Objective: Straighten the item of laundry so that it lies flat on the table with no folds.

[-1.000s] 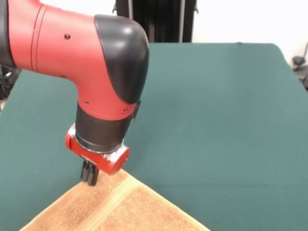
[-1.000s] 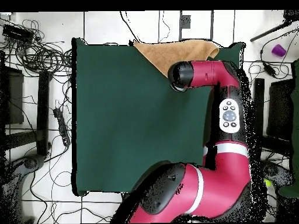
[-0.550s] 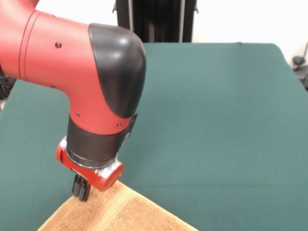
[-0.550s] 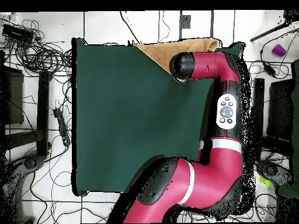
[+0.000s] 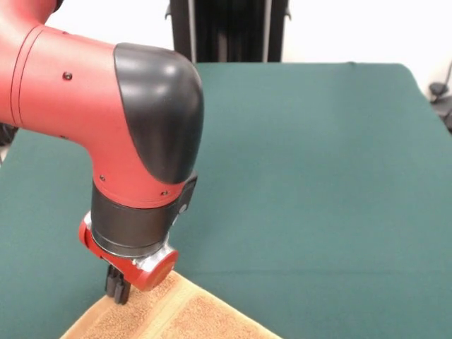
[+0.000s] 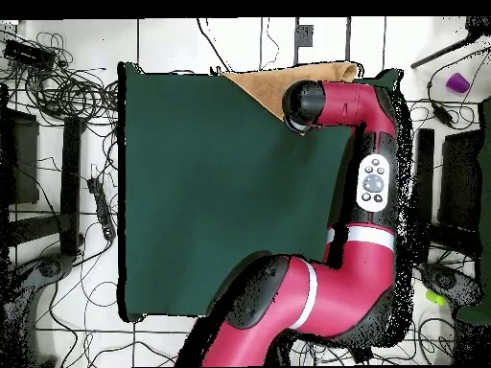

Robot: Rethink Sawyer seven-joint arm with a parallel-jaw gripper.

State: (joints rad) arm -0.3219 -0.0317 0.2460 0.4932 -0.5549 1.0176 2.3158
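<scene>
Arm moves toward the near-left of the front view, gripper (image 5: 117, 290) dropping lower in frame with it. Towel (image 5: 180, 316) goes the same way: its corner sits further left and lower, less of it in view. Overhead, less towel (image 6: 264, 82) shows on the surface (image 6: 192, 192) beside the wrist.
</scene>
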